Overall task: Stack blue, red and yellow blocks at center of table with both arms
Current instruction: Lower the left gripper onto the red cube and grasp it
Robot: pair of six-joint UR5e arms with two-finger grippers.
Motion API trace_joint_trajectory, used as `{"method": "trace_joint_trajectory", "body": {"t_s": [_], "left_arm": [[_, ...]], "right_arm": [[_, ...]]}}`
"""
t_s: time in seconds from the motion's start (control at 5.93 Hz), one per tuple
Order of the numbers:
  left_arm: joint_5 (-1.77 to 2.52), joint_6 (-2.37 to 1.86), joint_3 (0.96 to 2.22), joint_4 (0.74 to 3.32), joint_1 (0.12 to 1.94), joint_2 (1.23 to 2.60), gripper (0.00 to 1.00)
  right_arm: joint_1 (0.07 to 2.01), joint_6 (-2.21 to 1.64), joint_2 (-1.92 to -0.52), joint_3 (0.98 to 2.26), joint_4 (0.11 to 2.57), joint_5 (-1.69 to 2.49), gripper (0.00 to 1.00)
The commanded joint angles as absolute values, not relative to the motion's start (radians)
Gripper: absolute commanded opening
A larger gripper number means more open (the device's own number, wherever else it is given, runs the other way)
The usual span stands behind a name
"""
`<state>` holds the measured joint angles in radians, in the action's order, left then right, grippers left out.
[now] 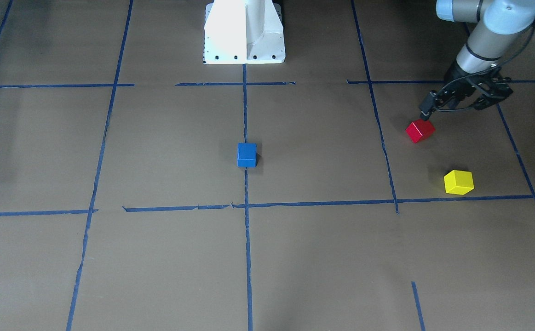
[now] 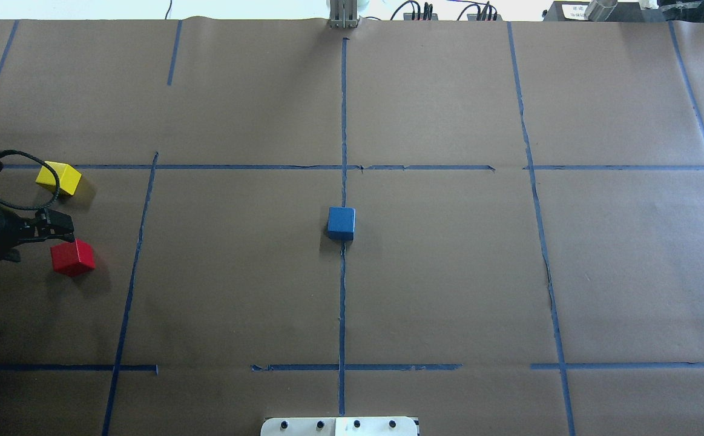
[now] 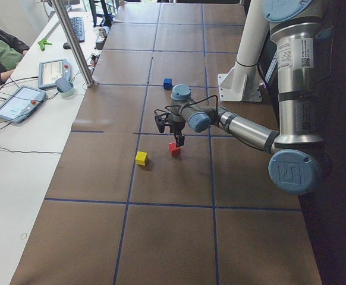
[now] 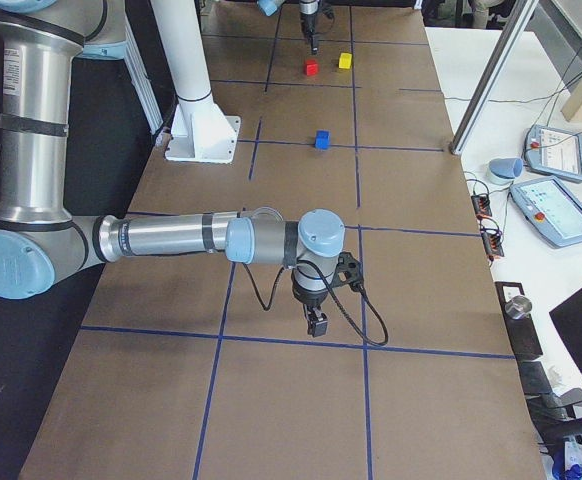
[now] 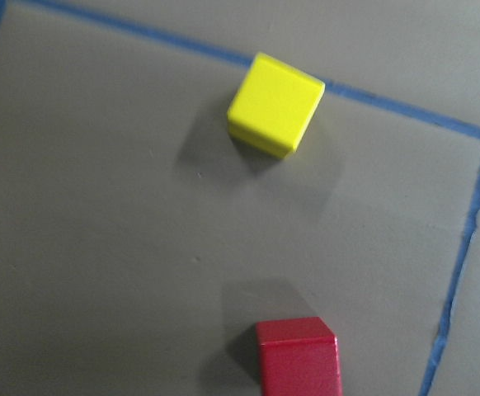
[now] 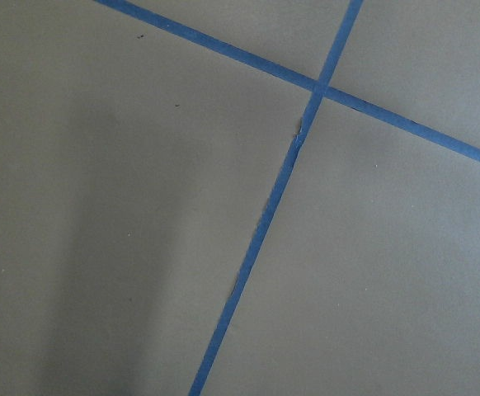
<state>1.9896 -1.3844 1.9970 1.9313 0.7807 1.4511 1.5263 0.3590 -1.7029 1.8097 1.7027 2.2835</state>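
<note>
Left fingers [image 1: 426, 115] just above red block [image 1: 420, 131]

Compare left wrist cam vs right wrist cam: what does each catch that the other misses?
Left wrist only: the yellow block near the top, and the red block cut off by the bottom edge, the two apart with bare paper between them.
Right wrist only: nothing of the task. It shows just a tape crossing and no blocks.
Both: brown paper marked with blue tape lines. The blue block appears in neither.
</note>
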Motion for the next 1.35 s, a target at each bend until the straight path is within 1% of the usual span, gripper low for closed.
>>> {"method": "trace_joint_trajectory", "body": {"t_s": [0.0,0.17,0.51,0.84,1.01,1.18], "left_arm": [[1.976,-1.402,1.929,1.936,0.759,1.512,1.0],[1.976,-1.402,1.89,1.948,0.759,1.525,1.0],[1.977,-1.399,1.779,2.078,0.758,1.525,1.0],[1.982,-1.399,1.767,2.088,0.73,1.523,1.0],[1.982,-1.399,1.767,2.086,0.712,1.523,0.77],[1.982,-1.399,1.766,2.083,0.709,1.523,0.32]], "right_arm": [[1.526,0.359,-1.703,1.804,1.703,2.286,1.0],[1.526,0.359,-1.703,1.804,1.703,2.286,1.0],[1.526,0.36,-1.703,1.804,1.703,2.286,1.0],[1.526,0.36,-1.704,1.804,1.703,2.286,1.0],[1.526,0.36,-1.704,1.804,1.703,2.286,1.0],[1.526,0.36,-1.706,1.804,1.703,2.286,1.0]]}}
